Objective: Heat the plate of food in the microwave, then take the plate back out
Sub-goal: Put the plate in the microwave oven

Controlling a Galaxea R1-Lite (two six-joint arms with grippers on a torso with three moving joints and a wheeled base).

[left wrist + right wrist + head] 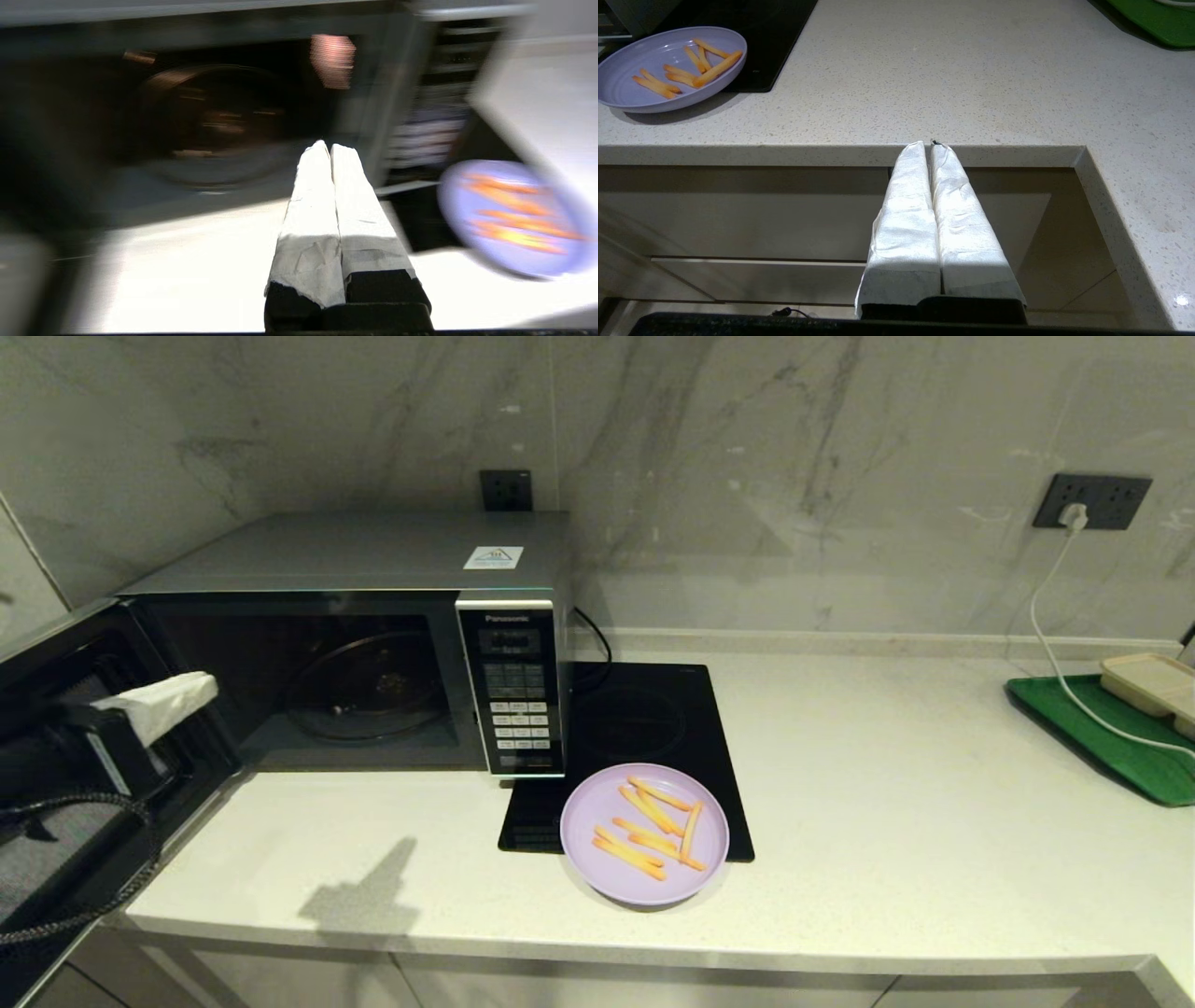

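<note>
The lilac plate of fries [644, 833] rests on the counter, partly over the front of the black cooktop, just right of the microwave [373, 644]. The microwave door [56, 784] hangs open to the left, and the empty glass turntable [366, 688] shows inside. My left gripper [191, 693] is shut and empty, held in front of the open cavity at its left side, above the counter. The left wrist view shows the same gripper [331, 148], the dark cavity and the plate [511, 217]. My right gripper [927, 145] is shut and empty below the counter's front edge, right of the plate [668, 67].
A flat black induction cooktop [653, 728] lies right of the microwave. At the far right, a green tray [1111, 737] carries a beige container [1153, 683]. A white cable [1050, 644] runs from a wall socket [1090, 501]. Bare counter [887, 784] stretches between cooktop and tray.
</note>
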